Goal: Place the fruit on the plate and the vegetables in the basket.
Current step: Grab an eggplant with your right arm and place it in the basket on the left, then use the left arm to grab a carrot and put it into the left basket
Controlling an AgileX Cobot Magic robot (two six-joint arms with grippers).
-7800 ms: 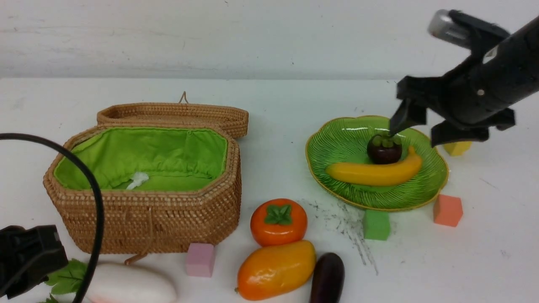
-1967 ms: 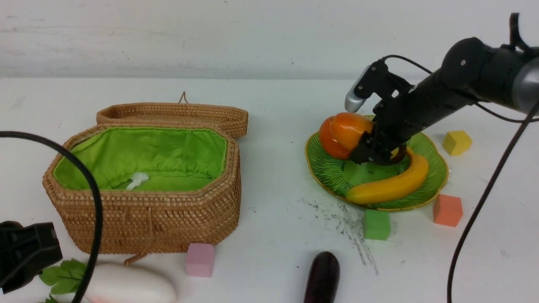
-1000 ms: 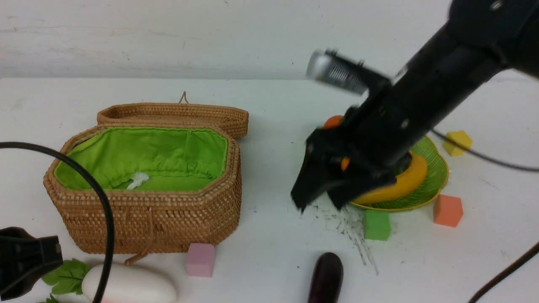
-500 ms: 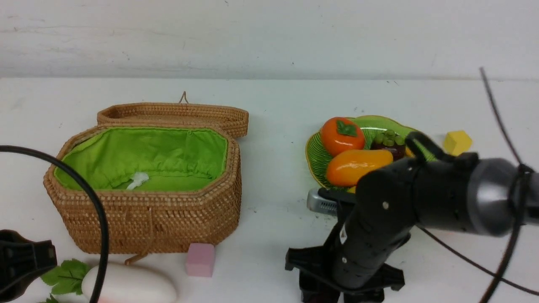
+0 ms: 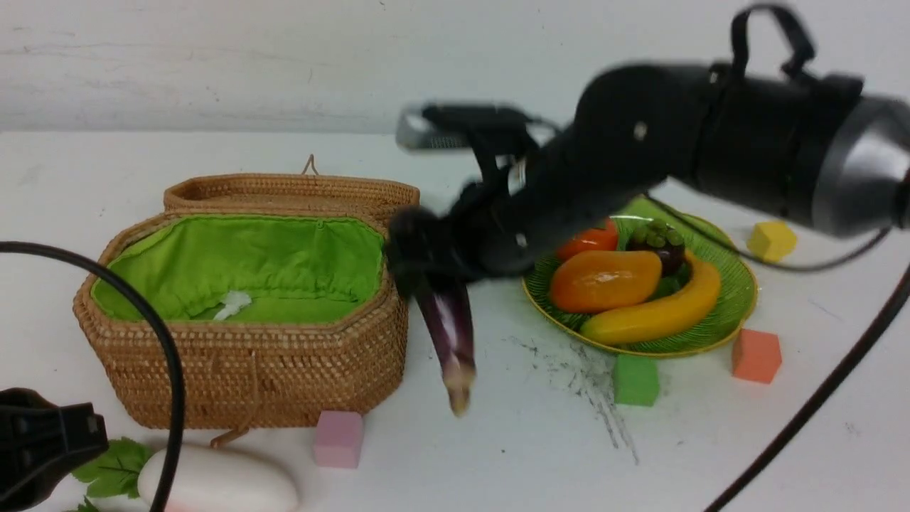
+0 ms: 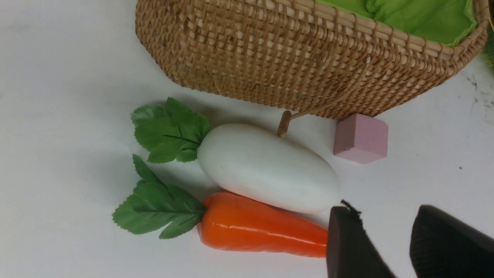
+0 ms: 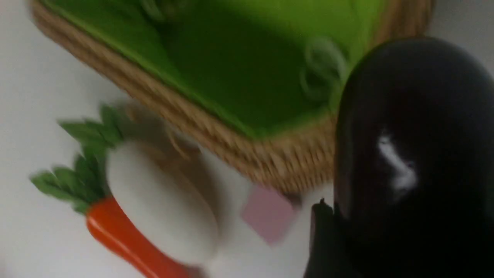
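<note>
My right gripper (image 5: pixel 428 262) is shut on the dark purple eggplant (image 5: pixel 449 333), which hangs stem-down in the air just right of the basket (image 5: pixel 249 370). In the right wrist view the eggplant (image 7: pixel 413 154) fills the space beside one finger (image 7: pixel 322 231). The basket stands open and its green lining (image 5: pixel 284 263) is bare. On the green plate (image 5: pixel 741 295) lie the persimmon (image 5: pixel 586 242), mango (image 5: pixel 604 280), mangosteen (image 5: pixel 657 245) and banana (image 5: pixel 661 313). The white radish (image 6: pixel 266 168) and carrot (image 6: pixel 262 231) lie together before the basket. My left gripper (image 6: pixel 386 241) hovers open past the carrot's tip.
A pink cube (image 5: pixel 338 439) sits at the basket's front corner. Green (image 5: pixel 635 380), orange (image 5: pixel 755 355) and yellow (image 5: pixel 771 240) cubes ring the plate. The basket lid (image 5: pixel 298 192) lies open behind. Cables hang from both arms.
My right gripper dropped to the eggplant at the table's front, closed on it, then lifted it up and left toward the basket. The left arm has hardly moved.
</note>
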